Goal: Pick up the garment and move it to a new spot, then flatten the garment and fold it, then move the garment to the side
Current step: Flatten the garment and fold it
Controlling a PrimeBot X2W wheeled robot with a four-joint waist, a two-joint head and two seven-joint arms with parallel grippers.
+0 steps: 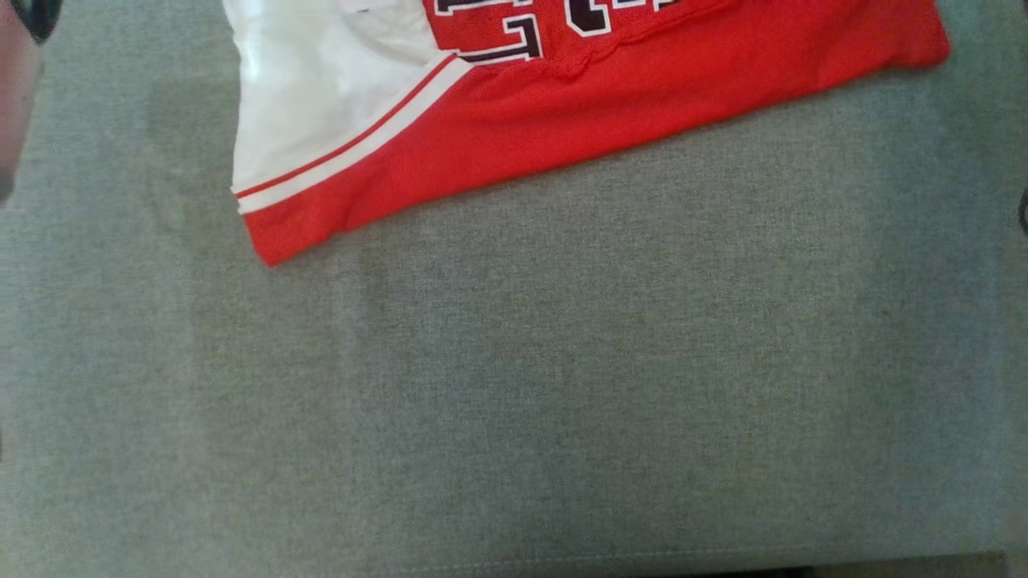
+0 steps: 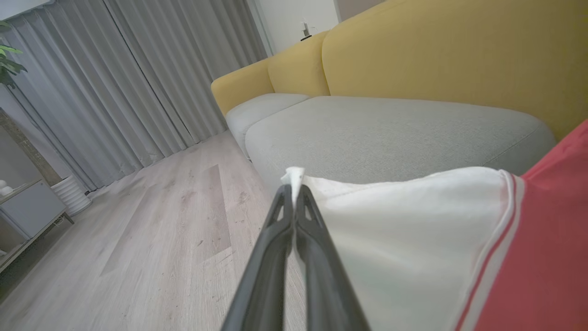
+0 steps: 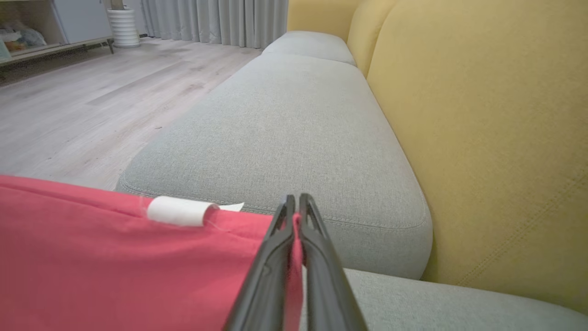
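Observation:
A red and white garment (image 1: 562,104) with dark lettering lies across the top of the head view on the grey cushion (image 1: 514,385). In the left wrist view my left gripper (image 2: 292,186) is shut on a white corner of the garment (image 2: 413,239), the cloth spreading to the right into a red part. In the right wrist view my right gripper (image 3: 294,202) is shut on a red edge of the garment (image 3: 115,257), which stretches to the left and carries a small white label (image 3: 177,210).
The sofa has a yellow backrest (image 3: 482,128) and more grey seat cushions (image 3: 294,124) beyond the garment. A pale wooden floor (image 2: 151,230), grey curtains (image 2: 128,78), a low cabinet (image 2: 27,211) and a white ribbed pot (image 2: 71,195) lie to the side.

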